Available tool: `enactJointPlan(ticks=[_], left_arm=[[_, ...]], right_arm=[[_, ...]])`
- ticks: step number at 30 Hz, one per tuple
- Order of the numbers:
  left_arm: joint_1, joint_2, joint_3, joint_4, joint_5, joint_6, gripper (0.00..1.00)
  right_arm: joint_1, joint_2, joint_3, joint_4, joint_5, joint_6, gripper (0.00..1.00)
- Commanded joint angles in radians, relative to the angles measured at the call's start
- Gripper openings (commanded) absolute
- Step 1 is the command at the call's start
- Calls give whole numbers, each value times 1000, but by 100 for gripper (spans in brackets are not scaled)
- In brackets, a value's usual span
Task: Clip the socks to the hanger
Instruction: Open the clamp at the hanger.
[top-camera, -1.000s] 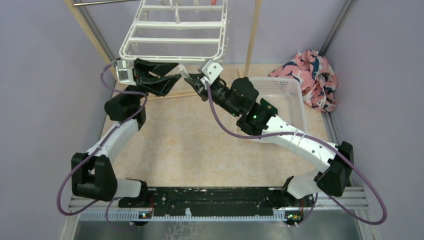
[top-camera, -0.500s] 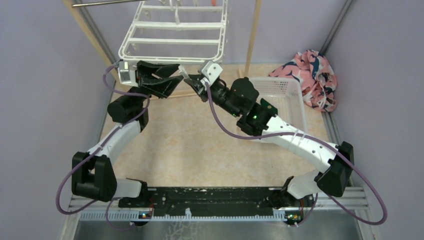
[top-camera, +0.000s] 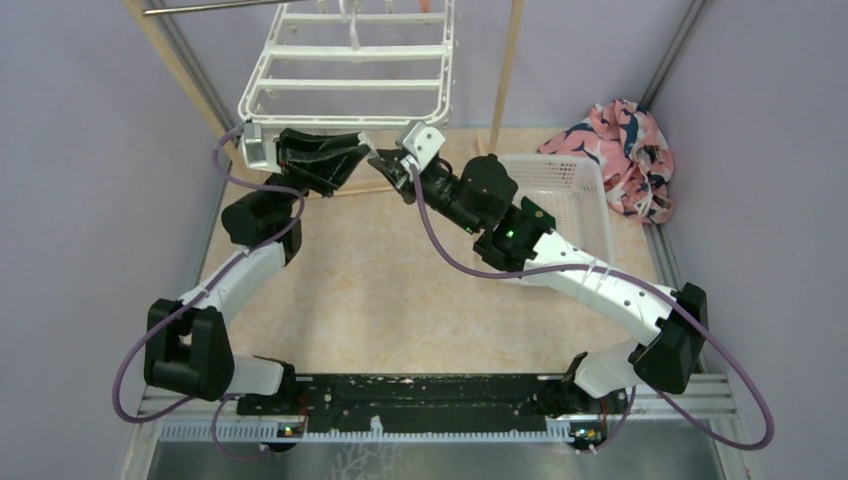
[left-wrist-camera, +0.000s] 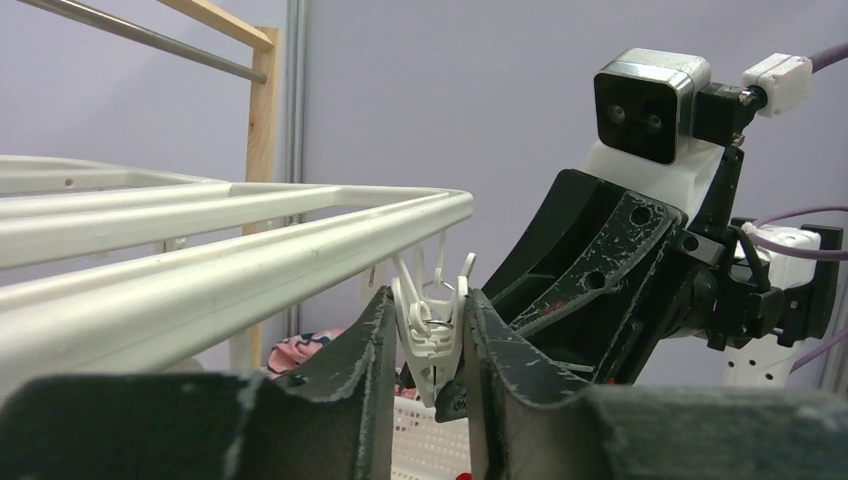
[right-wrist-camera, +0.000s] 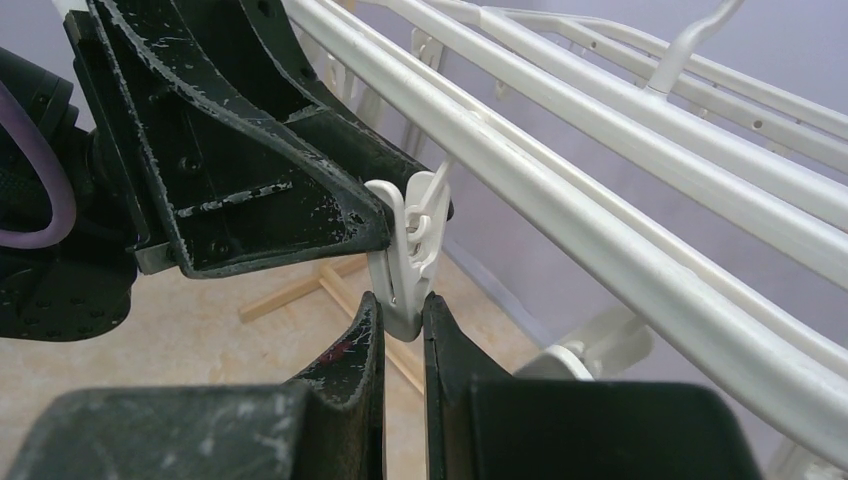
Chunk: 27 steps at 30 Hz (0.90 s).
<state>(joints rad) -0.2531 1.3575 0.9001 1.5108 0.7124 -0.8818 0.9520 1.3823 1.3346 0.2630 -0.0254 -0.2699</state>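
The white hanger (top-camera: 345, 85) hangs tilted above the table's back. A white clip (left-wrist-camera: 430, 345) dangles from its near rail. My left gripper (left-wrist-camera: 425, 310) is shut on the clip's upper handles, one finger on each side. My right gripper (right-wrist-camera: 400, 300) comes from the other side and is shut on the clip's lower tip (right-wrist-camera: 405, 300). In the top view the two grippers meet under the frame's near edge, left (top-camera: 360, 150) and right (top-camera: 385, 163). I see no sock in either gripper. A small red patch (left-wrist-camera: 464, 475) shows low in the basket; I cannot tell what it is.
A white perforated basket (top-camera: 570, 180) stands at the right behind my right arm. The pink-and-navy cloth heap (top-camera: 625, 155) lies beyond it in the corner. Wooden rack poles (top-camera: 505, 70) and a metal rod (top-camera: 200, 5) stand around the hanger.
My left gripper has moved a little to the right, toward my right gripper, and its fingers have closed in on the clip. My right gripper has stayed at the clip.
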Motion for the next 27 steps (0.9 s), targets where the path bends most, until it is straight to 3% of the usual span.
enactJointPlan(ticks=[1,9,13,15,17,19,24,27], left_arm=[[-14,6,19,71,-4,0,25],[-14,30,39,70,-17,0,0],[-14,40,50,64,-23,2,0],[-14,42,52,56,-30,5,0],[-14,40,54,38,-44,12,0],[-14,34,54,6,-66,25,0],[-14,11,60,-109,-120,50,0],[-14,-15,68,-221,-163,68,0]], right_arm=[[7,-26,-8,22,-36,-9,0],[7,-14,-5,27,-28,-11,0],[7,-1,4,34,-10,-15,0],[7,4,10,35,-3,-18,17],[7,4,14,33,9,-20,43],[7,-2,10,30,33,-20,57],[6,-76,-79,22,183,-41,73],[-11,-152,-160,-1,261,-31,75]])
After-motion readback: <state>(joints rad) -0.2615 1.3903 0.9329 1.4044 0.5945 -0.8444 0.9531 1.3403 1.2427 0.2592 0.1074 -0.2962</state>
